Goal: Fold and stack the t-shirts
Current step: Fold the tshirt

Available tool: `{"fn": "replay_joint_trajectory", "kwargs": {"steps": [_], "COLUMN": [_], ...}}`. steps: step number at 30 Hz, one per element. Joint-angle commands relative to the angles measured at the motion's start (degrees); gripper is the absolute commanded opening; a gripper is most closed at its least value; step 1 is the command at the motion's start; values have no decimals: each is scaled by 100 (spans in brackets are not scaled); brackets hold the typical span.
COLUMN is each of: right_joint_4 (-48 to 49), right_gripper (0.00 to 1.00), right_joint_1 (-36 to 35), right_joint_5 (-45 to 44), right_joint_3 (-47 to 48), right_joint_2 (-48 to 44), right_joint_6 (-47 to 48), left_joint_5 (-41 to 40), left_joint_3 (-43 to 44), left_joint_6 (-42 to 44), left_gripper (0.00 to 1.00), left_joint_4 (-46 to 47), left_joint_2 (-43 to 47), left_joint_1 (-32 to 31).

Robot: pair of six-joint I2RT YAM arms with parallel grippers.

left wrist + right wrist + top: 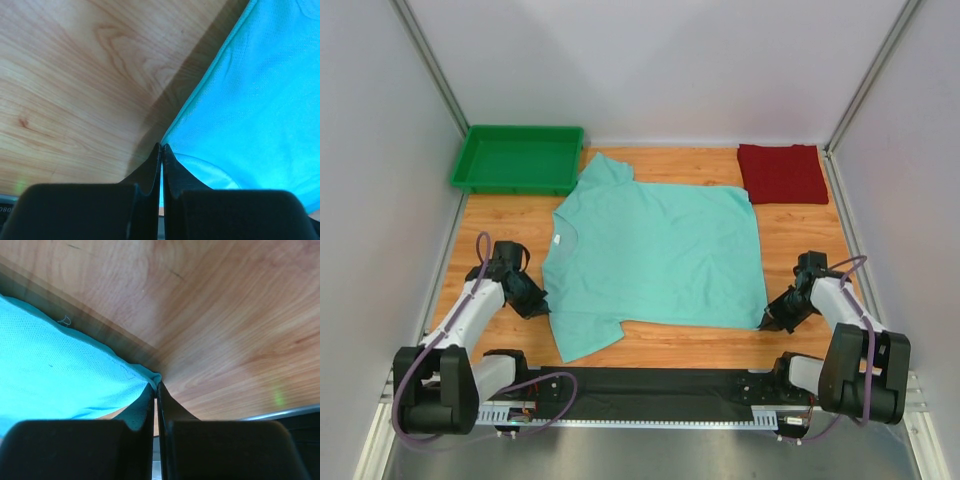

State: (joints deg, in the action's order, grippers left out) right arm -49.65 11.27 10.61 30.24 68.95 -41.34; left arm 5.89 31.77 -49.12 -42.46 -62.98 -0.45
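The green t-shirt (655, 260) lies spread on the worktop (800, 240), the left tool (538, 302) pinched shut on its sleeve edge, the right tool (766, 320) on its hem corner. The red t-shirt (782, 172) sits folded far right.

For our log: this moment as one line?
left gripper: shut on mint-green cloth t-shirt; right gripper: shut on same; dark red cloth t-shirt: folded

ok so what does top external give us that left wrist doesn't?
Only top external: the whole mint t-shirt spread flat, the folded dark red t-shirt, the green tray, and the right hand at the shirt's corner. Only left wrist: the left hand shut, a sliver of cloth between its fingertips. Both: mint fabric on the wooden table.
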Motion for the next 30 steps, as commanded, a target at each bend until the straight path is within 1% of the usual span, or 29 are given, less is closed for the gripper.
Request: {"fn": "replay_joint_trajectory", "kwargs": {"steps": [1, 3, 7, 10, 15, 18, 20, 22, 27, 30], "right_joint_4": [-370, -553, -879, -871, -959, -994, -951, -889, -608, -476], "right_gripper": [0, 0, 0, 0, 0, 0, 0, 0, 0, 0], "right_joint_1": [-37, -37, -28, -28, -19, -19, -19, -19, -19, -28], "right_joint_5": [-270, -296, -376, -358, -402, -428, -428, -481, -376, -306], "right_joint_3": [60, 175, 430, 351, 518, 597, 685, 948, 1528, 1906], "right_joint_2": [-197, -363, -400, -347, -224, -233, -128, 22, 663, 1041], "right_joint_6": [65, 91, 188, 197, 223, 249, 302, 442, 767, 882], "left_joint_5": [-149, -167, -211, -316, -483, -493, -326, -212, -132, 52], "left_joint_3": [-66, -22, 92, 163, 364, 374, 444, 733, 1550, 2007], "left_joint_6": [-168, -177, -256, -378, -326, -291, 16, 261, 579, 693], "left_gripper": [0, 0, 0, 0, 0, 0, 0, 0, 0, 0], "left_joint_4": [-368, -526, -825, -1115, -1475, -1450, -1188, -1090, -843, -624], "left_joint_2": [242, 383, 462, 515, 489, 471, 313, 33, -714, -1224], "left_joint_1": [10, 10, 10, 10, 10, 10, 10, 10, 1, -122]}}
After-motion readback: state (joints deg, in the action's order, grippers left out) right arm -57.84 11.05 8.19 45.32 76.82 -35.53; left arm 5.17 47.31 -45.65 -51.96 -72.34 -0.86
